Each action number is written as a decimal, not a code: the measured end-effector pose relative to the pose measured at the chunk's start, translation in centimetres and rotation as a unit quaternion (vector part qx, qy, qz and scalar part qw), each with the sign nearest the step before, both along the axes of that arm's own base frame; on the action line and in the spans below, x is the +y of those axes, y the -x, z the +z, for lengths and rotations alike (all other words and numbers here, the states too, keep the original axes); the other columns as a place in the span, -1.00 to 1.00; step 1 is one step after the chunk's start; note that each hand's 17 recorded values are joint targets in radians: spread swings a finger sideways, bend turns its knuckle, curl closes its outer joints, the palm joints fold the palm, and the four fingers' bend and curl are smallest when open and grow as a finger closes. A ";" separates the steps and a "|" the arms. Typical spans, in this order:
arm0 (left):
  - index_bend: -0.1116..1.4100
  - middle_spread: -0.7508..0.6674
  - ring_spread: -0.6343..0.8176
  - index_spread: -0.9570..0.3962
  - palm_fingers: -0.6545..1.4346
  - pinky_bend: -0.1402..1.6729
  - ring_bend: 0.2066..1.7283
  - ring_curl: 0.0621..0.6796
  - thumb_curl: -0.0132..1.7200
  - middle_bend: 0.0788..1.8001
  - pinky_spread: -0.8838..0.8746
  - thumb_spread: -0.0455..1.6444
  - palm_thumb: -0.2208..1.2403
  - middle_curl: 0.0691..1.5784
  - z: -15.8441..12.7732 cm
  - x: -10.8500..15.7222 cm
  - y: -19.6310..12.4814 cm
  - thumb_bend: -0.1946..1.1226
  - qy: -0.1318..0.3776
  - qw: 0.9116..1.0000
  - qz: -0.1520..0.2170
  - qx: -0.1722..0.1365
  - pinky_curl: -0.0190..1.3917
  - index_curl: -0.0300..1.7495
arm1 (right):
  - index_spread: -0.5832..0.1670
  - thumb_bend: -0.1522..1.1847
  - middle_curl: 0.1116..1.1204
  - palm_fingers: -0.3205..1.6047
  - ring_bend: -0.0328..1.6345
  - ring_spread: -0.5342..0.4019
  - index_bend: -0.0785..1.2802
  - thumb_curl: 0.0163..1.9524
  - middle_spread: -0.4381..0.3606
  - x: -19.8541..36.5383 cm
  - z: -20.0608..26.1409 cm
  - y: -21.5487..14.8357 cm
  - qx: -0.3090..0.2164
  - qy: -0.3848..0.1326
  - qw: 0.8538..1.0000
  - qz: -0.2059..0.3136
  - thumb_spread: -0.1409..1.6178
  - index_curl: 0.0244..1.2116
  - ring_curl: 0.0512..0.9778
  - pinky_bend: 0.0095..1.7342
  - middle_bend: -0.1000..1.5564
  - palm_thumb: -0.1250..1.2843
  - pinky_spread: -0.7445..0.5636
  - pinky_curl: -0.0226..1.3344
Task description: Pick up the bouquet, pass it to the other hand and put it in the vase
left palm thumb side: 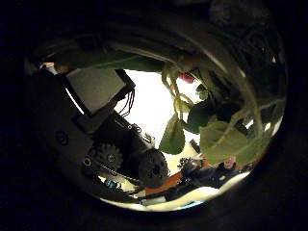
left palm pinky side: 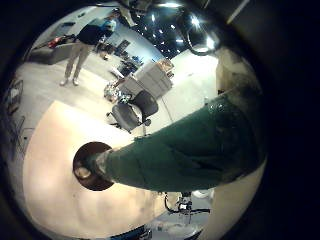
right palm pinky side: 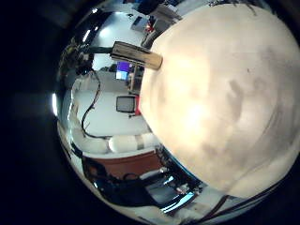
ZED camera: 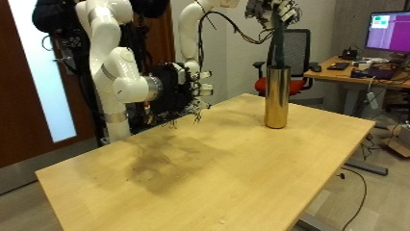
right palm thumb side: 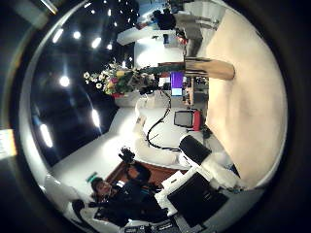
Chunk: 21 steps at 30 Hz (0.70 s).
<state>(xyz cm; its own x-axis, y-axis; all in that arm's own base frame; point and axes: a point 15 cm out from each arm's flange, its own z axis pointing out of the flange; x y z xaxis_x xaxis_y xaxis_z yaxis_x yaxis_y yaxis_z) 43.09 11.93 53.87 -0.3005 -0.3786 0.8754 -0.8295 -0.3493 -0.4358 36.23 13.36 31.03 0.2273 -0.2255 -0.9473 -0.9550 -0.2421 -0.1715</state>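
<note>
step: last, bouquet (ZED camera: 277,29) lowered stem-first into vase (ZED camera: 275,94) at table's (ZED camera: 192,164) far right | left hand (ZED camera: 271,12) closed round bouquet | right hand (ZED camera: 182,85) relaxed, empty | next: stems centred, grip released

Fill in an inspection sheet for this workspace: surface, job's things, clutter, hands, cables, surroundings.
surface: wooden table, carrying only the vase.
job's things: gold vase upright on the table's far side; bouquet in green wrap, its lower end at the vase's mouth.
clutter: nothing seen.
hands: left hand curled round the bouquet above the vase; right hand apart from the vase, fingers relaxed, holding nothing.
cables: nothing seen on the table.
surroundings: chair and desk with a monitor behind the table.
</note>
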 end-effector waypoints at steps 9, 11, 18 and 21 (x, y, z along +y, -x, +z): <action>-0.69 -0.29 -0.48 0.06 -0.36 0.16 0.14 0.34 -0.20 -0.42 -0.51 -0.05 0.22 -0.02 -4.4 2.2 0.7 -0.79 0.014 0.998 -0.017 0.058 -0.13 0.33 | -0.45 -0.81 -0.74 -0.56 -0.67 0.51 -0.58 -0.60 0.28 0.1 0.5 0.3 0.003 -0.003 1.000 0.006 0.24 -0.45 -0.57 -0.60 -0.68 0.21 0.69 -0.53; -0.71 0.17 -0.08 0.39 -0.51 -0.16 -0.05 0.05 -0.28 -0.62 0.01 0.09 0.10 -0.23 -4.6 2.7 0.9 -0.77 0.012 0.998 -0.015 0.062 -0.30 0.09 | -0.44 -0.81 -0.74 -0.56 -0.68 0.51 -0.59 -0.60 0.26 0.1 0.6 0.4 0.002 -0.003 1.000 0.006 0.25 -0.45 -0.56 -0.61 -0.68 0.21 0.69 -0.53; -0.69 0.70 0.45 0.76 -0.49 -0.36 -0.38 -0.37 -0.41 -0.85 0.57 0.16 0.03 -0.51 -5.6 6.0 2.3 -0.76 -0.027 0.995 0.013 0.095 -0.50 -0.32 | -0.43 -0.81 -0.75 -0.55 -0.70 0.51 -0.59 -0.59 0.25 0.2 0.8 0.6 0.003 -0.004 1.000 0.010 0.24 -0.43 -0.56 -0.63 -0.68 0.22 0.69 -0.53; -0.68 0.79 0.58 0.79 -0.49 -0.44 -0.49 -0.48 -0.47 -0.90 0.67 0.14 -0.01 -0.60 -7.2 7.9 3.2 -0.77 -0.075 0.987 0.018 0.143 -0.55 -0.45 | -0.43 -0.81 -0.75 -0.54 -0.71 0.51 -0.59 -0.59 0.25 0.5 0.9 0.7 0.002 -0.005 1.000 0.014 0.24 -0.44 -0.56 -0.64 -0.68 0.24 0.69 -0.52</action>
<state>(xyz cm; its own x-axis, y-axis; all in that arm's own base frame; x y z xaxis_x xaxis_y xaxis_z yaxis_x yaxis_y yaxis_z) 39.91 19.79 46.66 -0.0327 -0.5171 0.8553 -0.9145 -0.3299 -0.2344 35.54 13.81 31.90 0.2291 -0.2098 -0.9505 -0.9485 -0.2676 -0.1695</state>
